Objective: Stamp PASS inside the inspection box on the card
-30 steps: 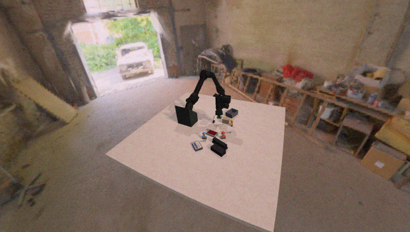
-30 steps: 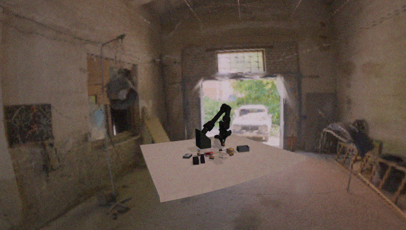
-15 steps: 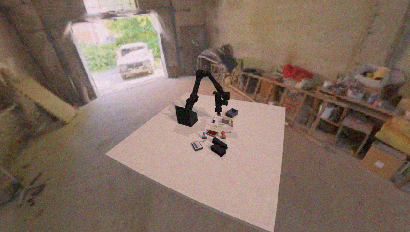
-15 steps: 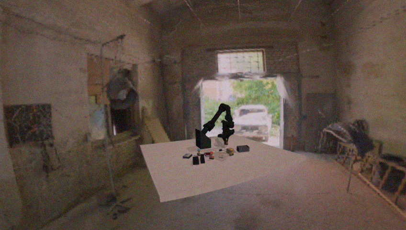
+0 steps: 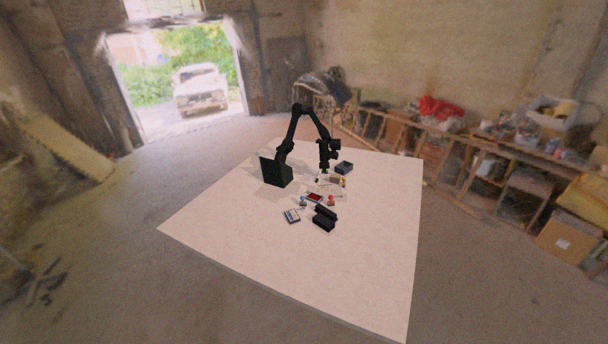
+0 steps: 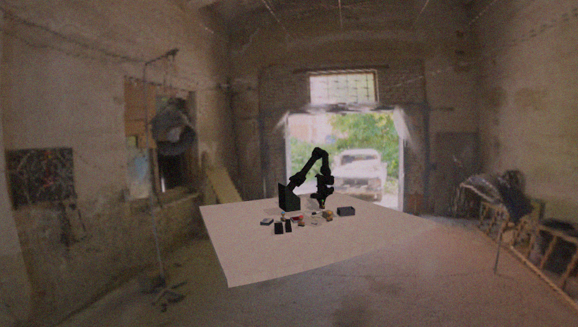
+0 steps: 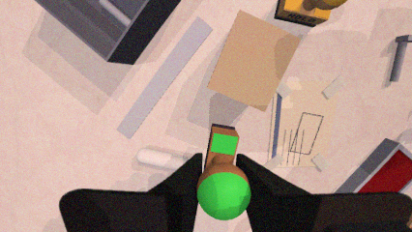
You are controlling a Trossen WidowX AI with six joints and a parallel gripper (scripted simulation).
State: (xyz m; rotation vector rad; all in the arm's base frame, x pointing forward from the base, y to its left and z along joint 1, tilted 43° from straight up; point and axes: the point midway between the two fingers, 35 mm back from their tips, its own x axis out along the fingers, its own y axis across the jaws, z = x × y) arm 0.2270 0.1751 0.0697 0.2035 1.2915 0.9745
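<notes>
My gripper (image 7: 219, 159) (image 5: 324, 168) is shut on the green-knobbed PASS stamp (image 7: 223, 195) (image 5: 322, 171), holding it upright above the bench. In the wrist view it is left of the card (image 7: 316, 97), beside the white marker and below the cardboard block. The stamp's underside is hidden. The inspection box (image 7: 312, 114) is a thin tilted outline on the card, with thin lines crossing its lower left; no clear print shows inside. The ink pad (image 7: 394, 171) (image 5: 315, 196) (image 6: 296, 219) is open and red, at the wrist view's lower right.
A cardboard block (image 7: 253, 60), white marker (image 7: 160, 159), grey strip (image 7: 164, 77) and HOLD stamp (image 7: 305, 14) lie around the stamp. A dark bin (image 5: 343, 167) (image 6: 345, 210) stands beyond. Red-knobbed (image 5: 330, 200) and blue-knobbed (image 5: 302, 201) stamps flank the pad, near black blocks (image 5: 324, 222).
</notes>
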